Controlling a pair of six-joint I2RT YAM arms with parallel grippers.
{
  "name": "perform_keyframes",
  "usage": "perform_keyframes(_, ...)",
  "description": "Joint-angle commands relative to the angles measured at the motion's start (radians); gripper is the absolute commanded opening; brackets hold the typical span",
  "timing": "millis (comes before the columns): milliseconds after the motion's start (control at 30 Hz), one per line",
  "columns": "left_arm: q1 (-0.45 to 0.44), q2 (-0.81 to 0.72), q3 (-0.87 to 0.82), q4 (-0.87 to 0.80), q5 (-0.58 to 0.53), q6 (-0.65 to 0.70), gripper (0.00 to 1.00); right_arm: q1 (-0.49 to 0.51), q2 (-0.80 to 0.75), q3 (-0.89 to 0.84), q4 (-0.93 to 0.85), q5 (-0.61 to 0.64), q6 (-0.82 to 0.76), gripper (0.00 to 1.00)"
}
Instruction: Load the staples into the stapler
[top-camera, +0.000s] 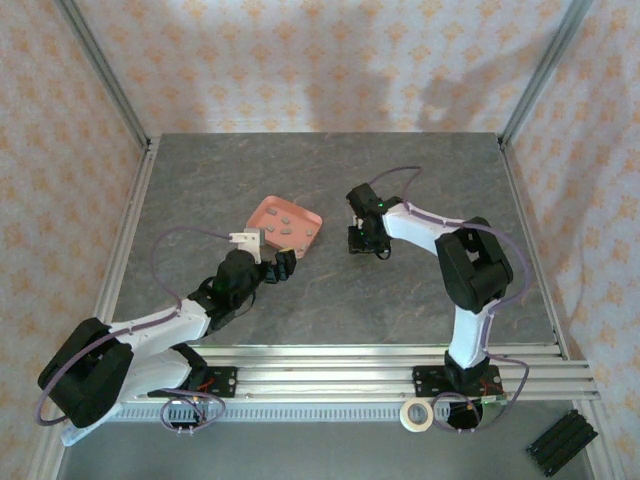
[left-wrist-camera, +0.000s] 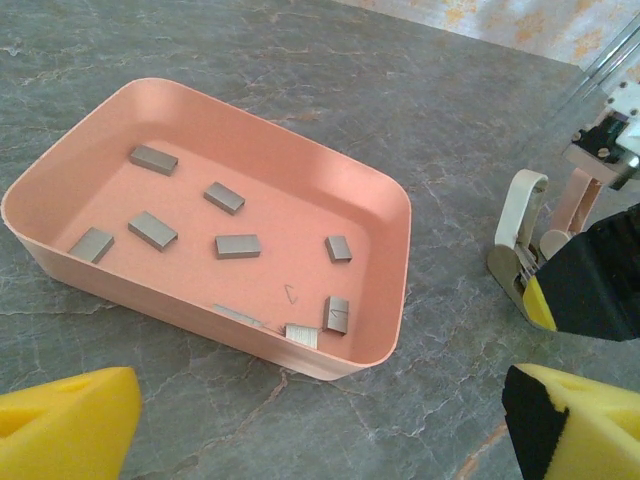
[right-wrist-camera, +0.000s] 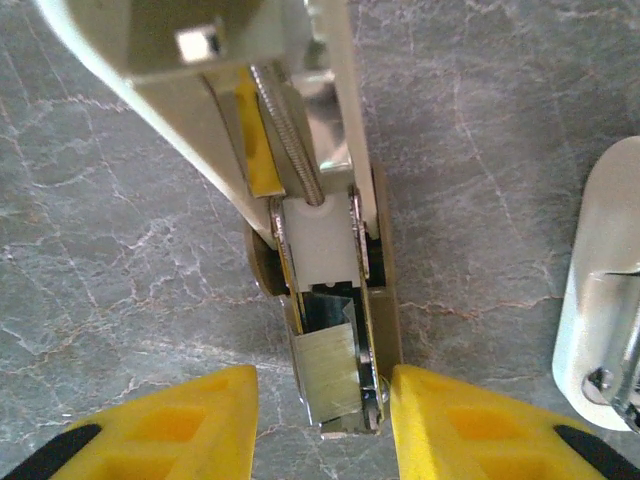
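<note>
Surface: grey, veined, stone-look tabletop (top-camera: 330, 300), with aluminium rails (top-camera: 330, 365) along its near edge.
Room: papered walls (top-camera: 300, 60), pale with an orange motif, on three sides.
Counts: two arms; one salmon tray (left-wrist-camera: 395, 290); one stapler (right-wrist-camera: 325, 375); at least eight grey blocks of staples (left-wrist-camera: 238, 245), plus a few thin scraps.
Staples: inside the tray, just ahead of your left gripper (left-wrist-camera: 320, 430).
Left side: left gripper spread wide, clear of the tray.
Right side: your right gripper (right-wrist-camera: 320, 420) has a finger on either side of the stapler's opened magazine; you cannot tell whether it pinches.
</note>
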Motion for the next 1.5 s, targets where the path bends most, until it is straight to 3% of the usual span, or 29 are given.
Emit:
perform_keyframes(0, 0.004, -0.014, 0.007, -0.004, -0.023, -0.009, 0.93, -0.005, 0.009, 0.02, -0.019, -0.001, -0.012, 0.38)
perform_keyframes(867, 0.004, -0.057, 0.011, -0.056, -0.04, 0.015, 0.93, 0.029, -0.066, -0.041, -0.059, 0.04, -0.007, 0.25)
perform_keyframes(1267, 0.004, -0.101, -0.015, -0.077, -0.056, 0.017, 0.93, 0.061, -0.145, -0.114, -0.082, 0.04, 0.028, 0.26)
perform_keyframes(1467, 0.004, -0.117, -0.02, -0.093, -0.063, 0.018, 0.94, 0.067, -0.171, -0.093, -0.11, 0.041, 0.029, 0.34)
